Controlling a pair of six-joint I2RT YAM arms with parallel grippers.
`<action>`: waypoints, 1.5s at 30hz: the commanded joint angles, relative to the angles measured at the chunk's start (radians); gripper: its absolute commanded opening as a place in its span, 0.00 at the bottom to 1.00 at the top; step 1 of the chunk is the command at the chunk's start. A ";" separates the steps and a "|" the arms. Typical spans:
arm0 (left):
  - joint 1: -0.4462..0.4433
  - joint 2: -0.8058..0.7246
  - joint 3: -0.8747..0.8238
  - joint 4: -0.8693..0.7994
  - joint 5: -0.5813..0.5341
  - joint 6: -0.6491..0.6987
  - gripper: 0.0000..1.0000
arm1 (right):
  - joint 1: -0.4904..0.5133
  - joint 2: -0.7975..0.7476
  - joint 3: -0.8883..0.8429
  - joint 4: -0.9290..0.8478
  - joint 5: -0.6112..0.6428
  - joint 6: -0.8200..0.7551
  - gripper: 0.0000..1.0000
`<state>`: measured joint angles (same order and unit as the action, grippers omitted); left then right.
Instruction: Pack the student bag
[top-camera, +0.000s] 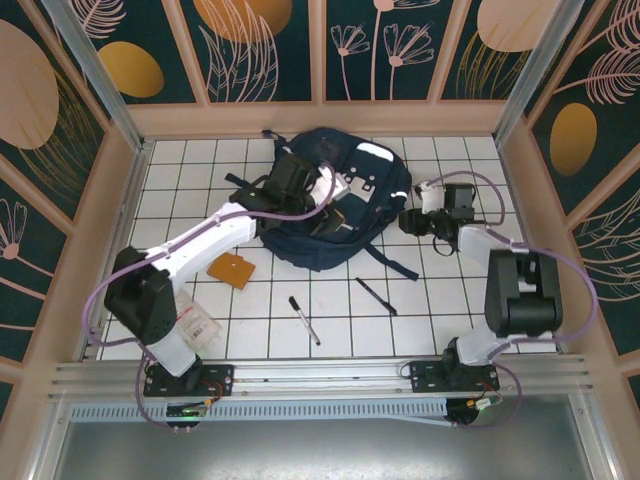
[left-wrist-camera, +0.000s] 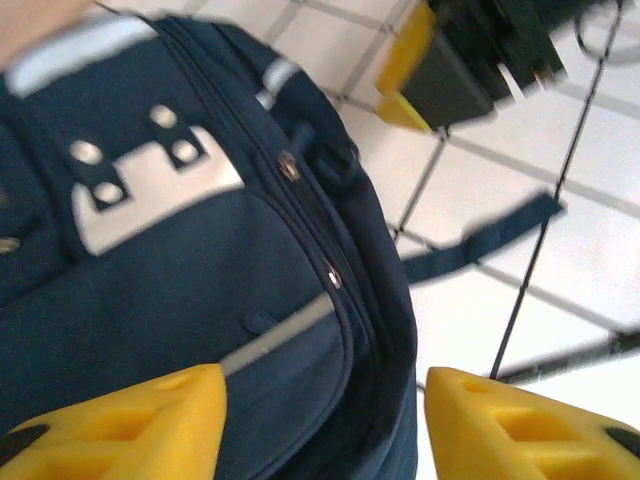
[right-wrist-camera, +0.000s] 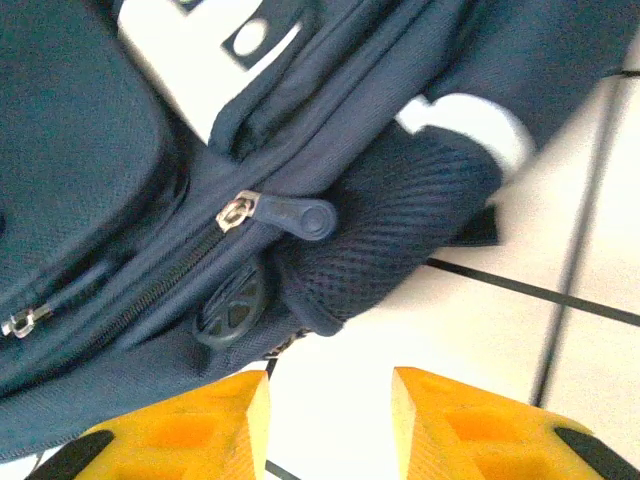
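Left gripper (left-wrist-camera: 325, 420): fingers parted, nothing between, above the student bag (top-camera: 335, 250). Right gripper (right-wrist-camera: 330, 420): also apart, empty, beside its mesh side pocket (right-wrist-camera: 400, 230). Bag lies flat, far mid-table (top-camera: 440, 310). Visible zip (right-wrist-camera: 240, 212) closed; pens (top-camera: 304, 320) and orange card (top-camera: 231, 270) loose. Packing looks barely begun.

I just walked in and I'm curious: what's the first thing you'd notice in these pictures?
A big blue backpack lies on the white tiled table, middle toward the back. The left gripper hovers over its front and the right gripper sits at its side, yellow fingers apart.
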<state>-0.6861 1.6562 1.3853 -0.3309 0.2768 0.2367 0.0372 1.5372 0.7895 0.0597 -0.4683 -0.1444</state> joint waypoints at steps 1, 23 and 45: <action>0.004 -0.040 -0.023 0.039 -0.044 -0.050 0.56 | 0.006 -0.150 -0.057 0.064 0.168 0.148 0.38; -0.118 0.532 0.481 -0.221 -0.284 -0.323 0.68 | -0.002 -0.673 -0.092 -0.409 0.378 0.492 0.93; -0.164 0.751 0.684 -0.367 -0.625 -0.667 0.00 | 0.000 -0.588 -0.173 -0.328 0.126 0.466 0.67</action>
<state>-0.8627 2.3783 2.0399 -0.6598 -0.3401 -0.4191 0.0406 0.9257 0.6270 -0.2810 -0.2905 0.3408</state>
